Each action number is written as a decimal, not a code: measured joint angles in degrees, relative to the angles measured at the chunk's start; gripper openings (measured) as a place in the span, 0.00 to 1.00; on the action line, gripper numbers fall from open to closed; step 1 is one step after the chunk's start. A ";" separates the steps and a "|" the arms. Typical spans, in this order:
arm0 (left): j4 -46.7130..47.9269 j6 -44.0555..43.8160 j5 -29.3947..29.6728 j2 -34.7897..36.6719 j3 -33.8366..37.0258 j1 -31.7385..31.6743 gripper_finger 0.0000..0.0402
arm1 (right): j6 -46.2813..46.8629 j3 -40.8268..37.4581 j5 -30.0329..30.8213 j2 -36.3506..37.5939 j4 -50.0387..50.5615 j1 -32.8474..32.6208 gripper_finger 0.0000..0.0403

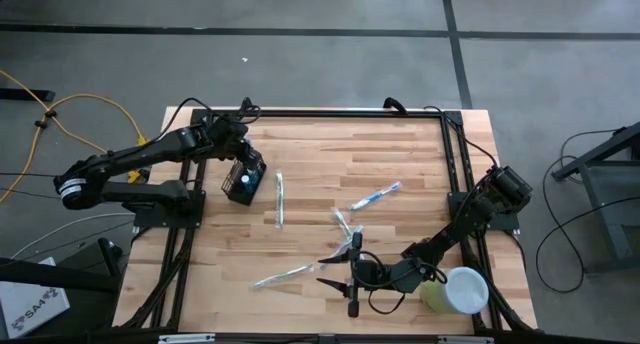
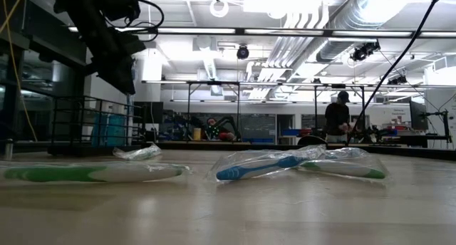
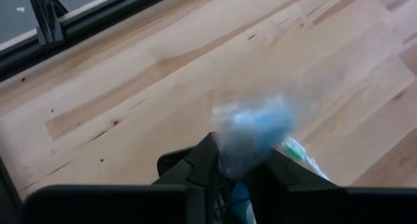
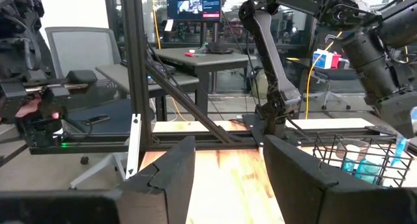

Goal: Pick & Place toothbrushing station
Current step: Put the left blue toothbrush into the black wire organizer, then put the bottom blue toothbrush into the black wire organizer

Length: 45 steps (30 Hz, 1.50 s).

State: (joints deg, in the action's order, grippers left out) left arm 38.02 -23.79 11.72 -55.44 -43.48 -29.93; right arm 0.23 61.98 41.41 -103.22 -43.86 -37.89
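The black wire-mesh holder [image 1: 245, 181] is under my left gripper [image 1: 243, 167] at the table's far left, with small blue containers inside. It also shows in the right wrist view [image 4: 355, 160]. In the low view the left arm and a dark shape [image 2: 117, 63] stand well above the tabletop. My left gripper is opening above the holder. My right gripper [image 1: 328, 269] is open and empty near the table's near edge, pointing toward the left. My left gripper has a wrapped toothbrush at its fingers, coming from above and slanting from the table's left. In the left wrist view a blurred blue wrapped toothbrush [image 3: 254, 129] stands between the fingers [image 3: 195, 168] and hides the place of contact. The holder stands on the table.
Wrapped toothbrushes lie loose on the wood: one beside the holder [image 1: 279, 199], one at mid-right [image 1: 376, 196], two at the centre [image 1: 347, 224], one at the near left [image 1: 283, 275]. A pale green cup [image 1: 455, 289] lies near my right arm. A black frame [image 1: 450, 164] borders the table.
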 joint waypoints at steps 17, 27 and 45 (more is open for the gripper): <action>-1.17 1.29 0.29 0.55 -0.06 1.70 0.32 | 0.00 0.00 -0.02 0.00 0.04 0.00 0.43; -0.21 0.47 0.35 5.48 -0.11 1.68 0.32 | 0.13 0.00 -0.04 0.00 0.04 0.00 0.43; 6.36 -5.29 -8.45 14.90 -0.11 14.57 0.32 | 0.17 0.00 -0.04 0.00 0.04 0.00 0.43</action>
State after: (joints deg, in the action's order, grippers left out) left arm 44.38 -29.08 3.27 -40.54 -43.59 -15.36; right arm 0.40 61.98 41.36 -103.22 -43.81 -37.89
